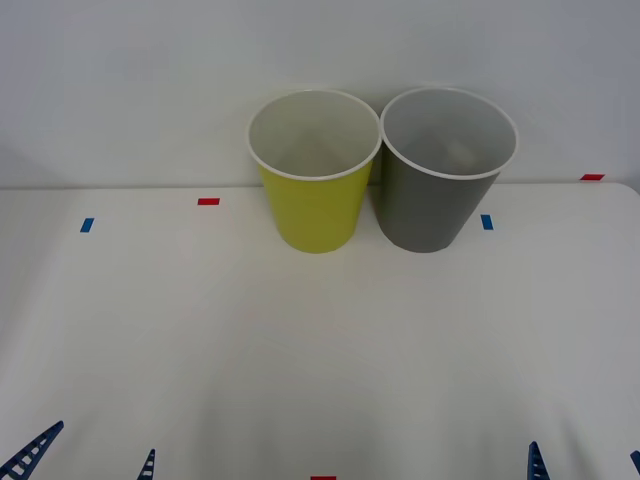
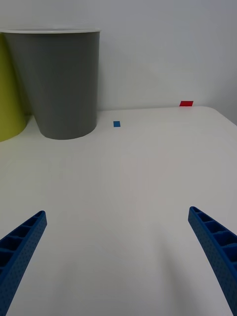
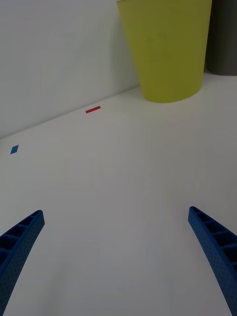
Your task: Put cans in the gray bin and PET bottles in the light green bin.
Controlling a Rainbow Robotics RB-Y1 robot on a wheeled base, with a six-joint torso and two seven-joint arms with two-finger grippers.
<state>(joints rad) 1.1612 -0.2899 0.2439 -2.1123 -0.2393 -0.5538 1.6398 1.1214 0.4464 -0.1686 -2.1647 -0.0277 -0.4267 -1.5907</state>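
The light green bin (image 1: 313, 190) and the gray bin (image 1: 440, 180) stand side by side, touching, at the back middle of the white table against the wall. What lies inside them is hidden from here. No cans or PET bottles are in view. My left gripper (image 1: 90, 460) sits low at the near left edge, open and holding nothing; its wrist view has the light green bin (image 3: 168, 49) ahead. At the near right edge my right gripper (image 1: 585, 465) is open and holding nothing too, with the gray bin (image 2: 59, 84) ahead of it.
Small red tape marks (image 1: 208, 201) (image 1: 592, 177) and blue ones (image 1: 87, 225) (image 1: 487, 221) dot the white table (image 1: 320, 350). Another red mark (image 1: 322, 478) lies at the near edge. A plain wall stands right behind the bins.
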